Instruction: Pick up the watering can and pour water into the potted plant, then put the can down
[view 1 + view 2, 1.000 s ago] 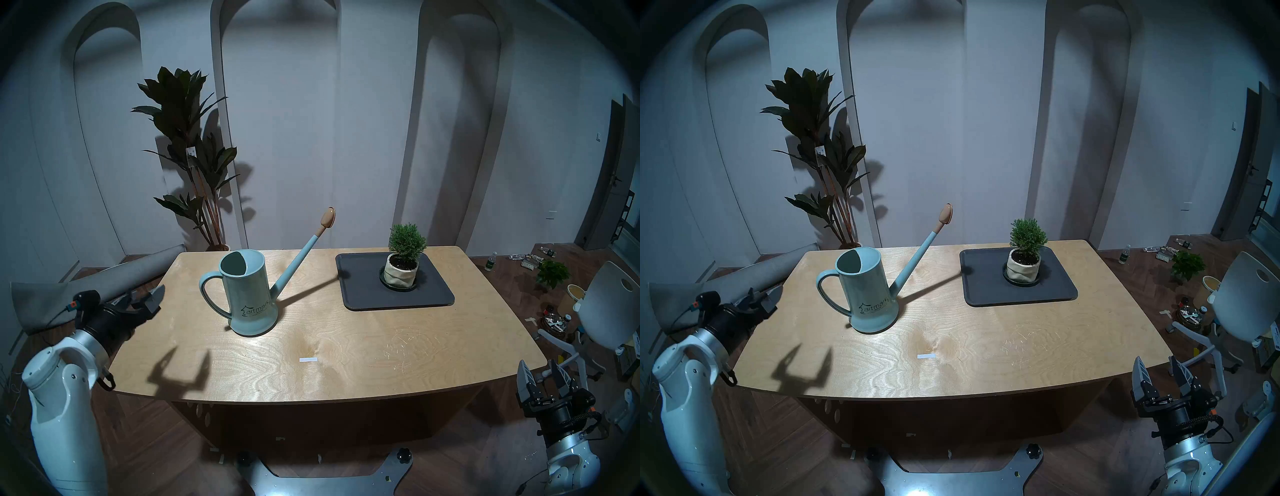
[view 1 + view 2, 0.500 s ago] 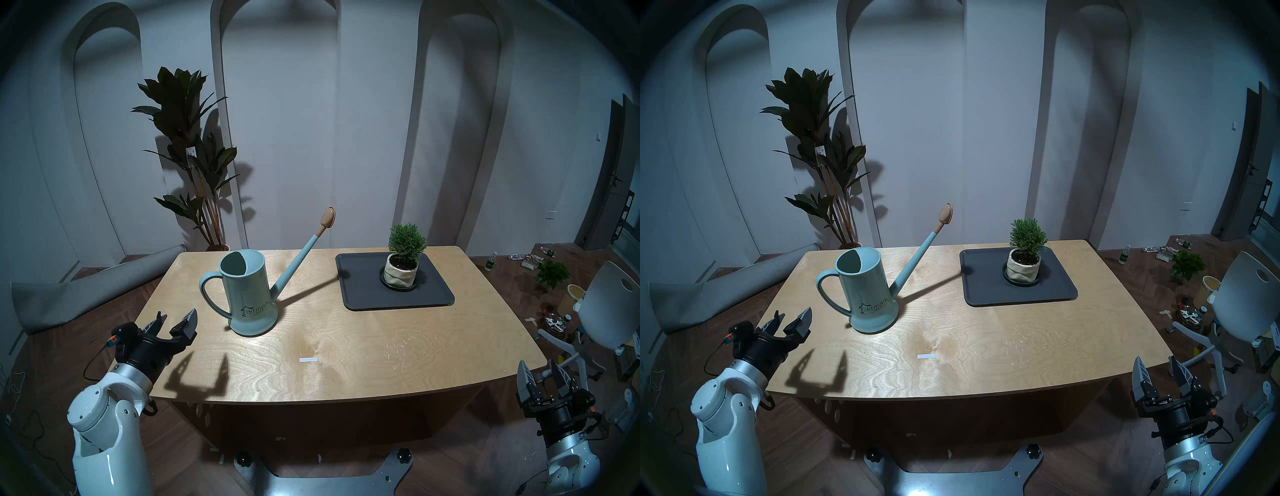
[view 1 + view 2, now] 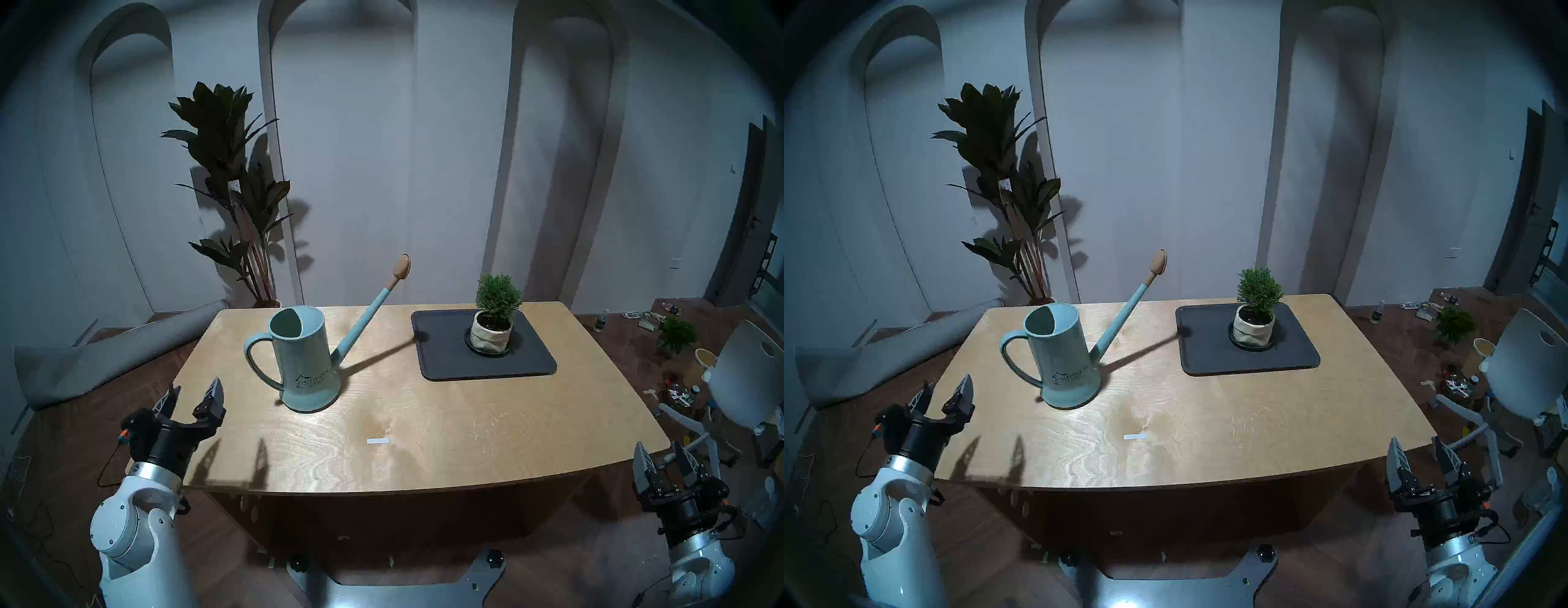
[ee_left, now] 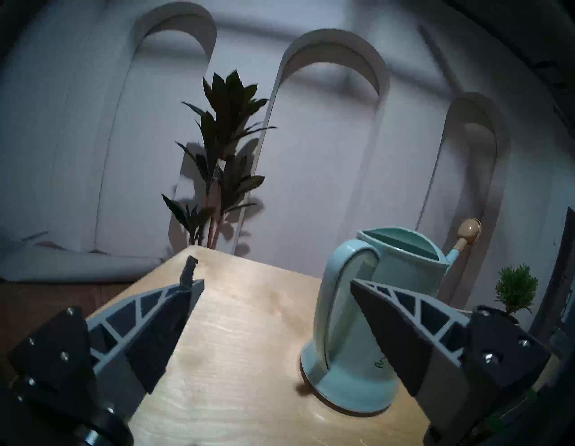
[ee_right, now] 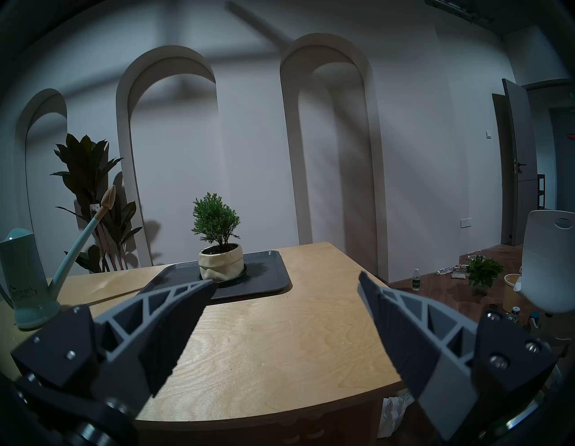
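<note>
2 arms show, both low at the near corners of the pale plywood table [image 3: 424, 407]. The left gripper [image 3: 193, 392] points up and toward the far wall over the table's left edge, fingers spread and empty, near the loop handle of the tall pale teal watering can [image 3: 303, 361] but apart from it. The can stands upright on the table's left half, its thin spout slanting toward the small bushy green shrub in a cream wrinkled pot [image 3: 494, 318], which sits on a dark grey tray [image 3: 449, 361]. The right gripper [image 3: 664, 458] points upward beside the table's right corner, also spread and empty.
</note>
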